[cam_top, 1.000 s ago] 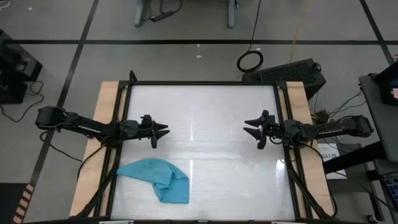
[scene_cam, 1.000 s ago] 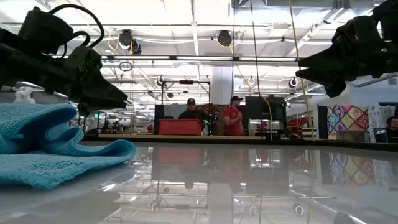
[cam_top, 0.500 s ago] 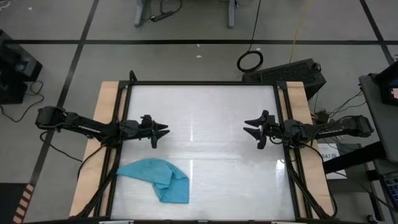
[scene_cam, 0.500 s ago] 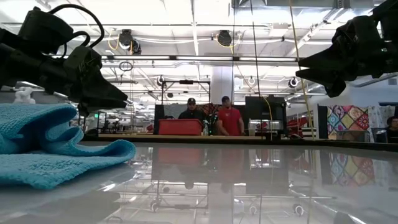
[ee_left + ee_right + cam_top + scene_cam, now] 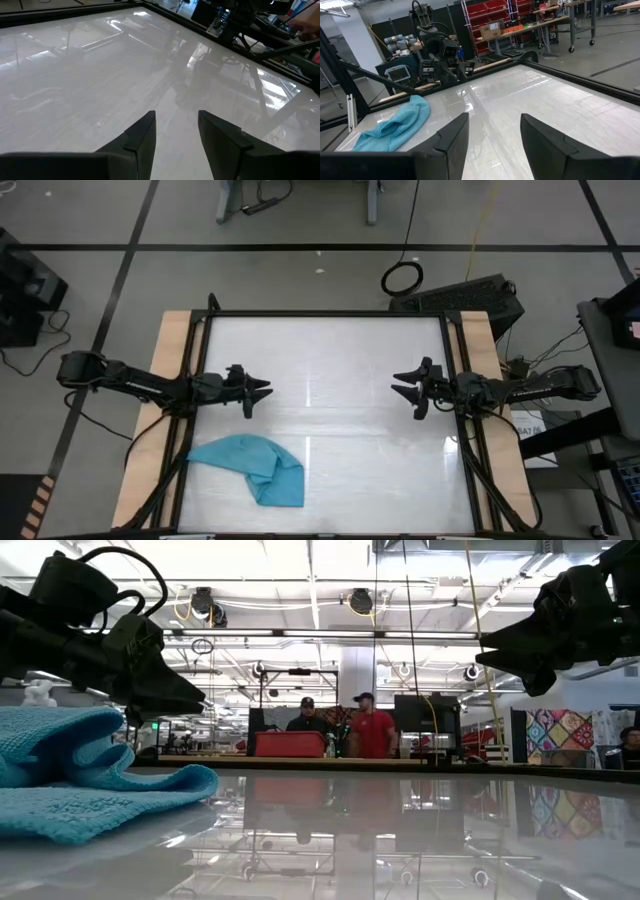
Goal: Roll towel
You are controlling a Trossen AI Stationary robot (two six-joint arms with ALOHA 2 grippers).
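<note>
The teal-blue towel (image 5: 252, 464) lies crumpled on the white table near its front left corner, partly folded over itself. It also shows in the low view (image 5: 75, 780) and in the right wrist view (image 5: 395, 124). My left gripper (image 5: 266, 391) hovers open above the table at the left, on the far side of the towel. Its fingers show apart in the left wrist view (image 5: 176, 131). My right gripper (image 5: 397, 389) hovers open at the table's right side, far from the towel; it also shows in its own wrist view (image 5: 494, 131).
The white glossy table (image 5: 330, 360) has dark rails along its sides and wooden strips (image 5: 170, 350) outside them. People stand in the room behind the table in the low view (image 5: 370, 730). A large black case lies on the floor beyond the far right corner.
</note>
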